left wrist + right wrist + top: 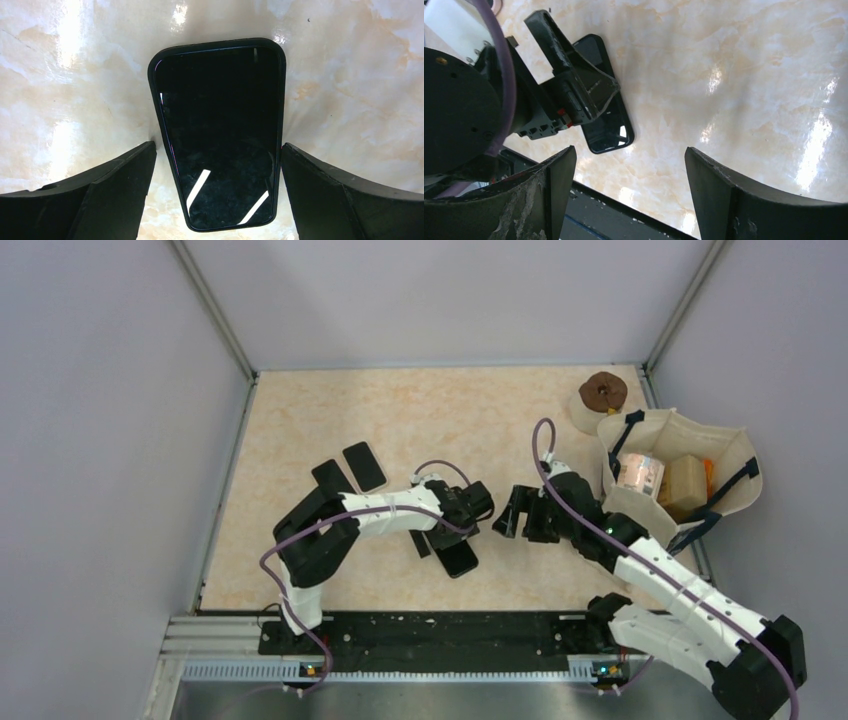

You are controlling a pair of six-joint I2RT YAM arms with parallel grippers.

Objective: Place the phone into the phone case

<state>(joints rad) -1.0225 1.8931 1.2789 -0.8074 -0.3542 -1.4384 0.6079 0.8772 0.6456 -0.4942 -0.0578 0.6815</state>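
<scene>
A black phone [220,135] lies screen up on the marble table, with the thicker black rim of a phone case [152,85] showing all round it. In the top view it lies near the front middle [460,558]. My left gripper [218,150] hangs just over its middle. The jaws are open, one black finger [125,185] on each side of the phone, gripping nothing. It also shows in the top view [447,533]. My right gripper [629,152] is open and empty, hovering to the right [515,520]. From there it sees the left gripper and the phone [611,130].
Two more flat black phone-like pieces [365,465] [330,477] lie behind and left of the left arm. A white tote bag [735,455] with boxes inside stands at the right edge. A brown-topped roll [603,393] sits at the back right. A black rail [430,630] runs along the front.
</scene>
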